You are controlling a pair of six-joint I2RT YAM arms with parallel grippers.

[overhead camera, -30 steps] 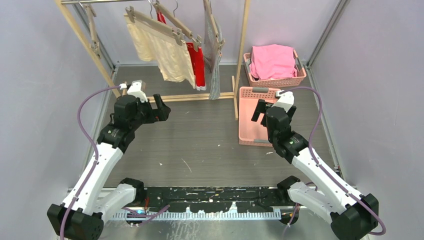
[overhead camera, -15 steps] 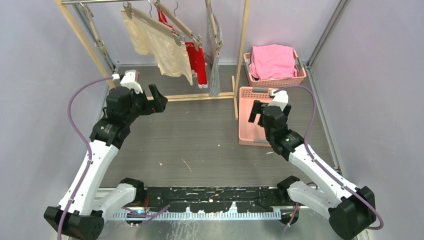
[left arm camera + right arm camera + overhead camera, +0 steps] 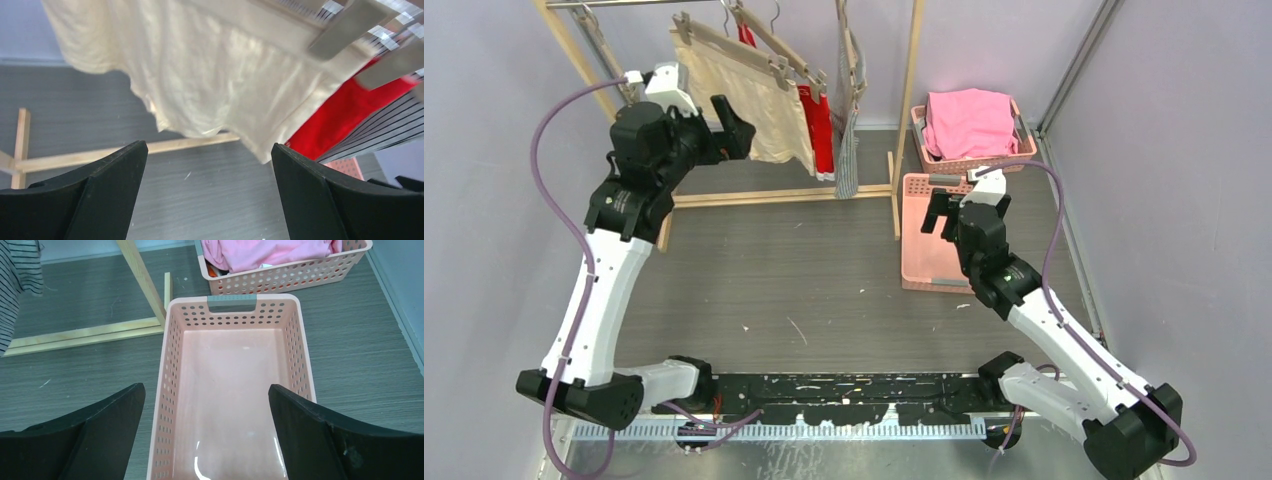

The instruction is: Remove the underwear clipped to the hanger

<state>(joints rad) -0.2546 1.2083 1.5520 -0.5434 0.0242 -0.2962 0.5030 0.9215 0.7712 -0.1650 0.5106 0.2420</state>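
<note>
Three pieces of underwear hang clipped to wooden hangers on the rack: a cream one, a red one and a grey-and-white striped one. My left gripper is raised beside the cream piece's left lower part, open and holding nothing. In the left wrist view the cream underwear hangs just above and beyond the open left gripper, with the red piece and the striped piece to its right. My right gripper stands open over an empty pink basket.
The wooden rack's right post and base bar stand between the arms. The empty pink basket sits right of the post. Behind it a second basket holds a pink cloth. Grey walls close in on both sides.
My left arm has risen and moved back from above the floor to the cream underwear. The hanging pieces have swung a little. The right arm has shifted only slightly.
</note>
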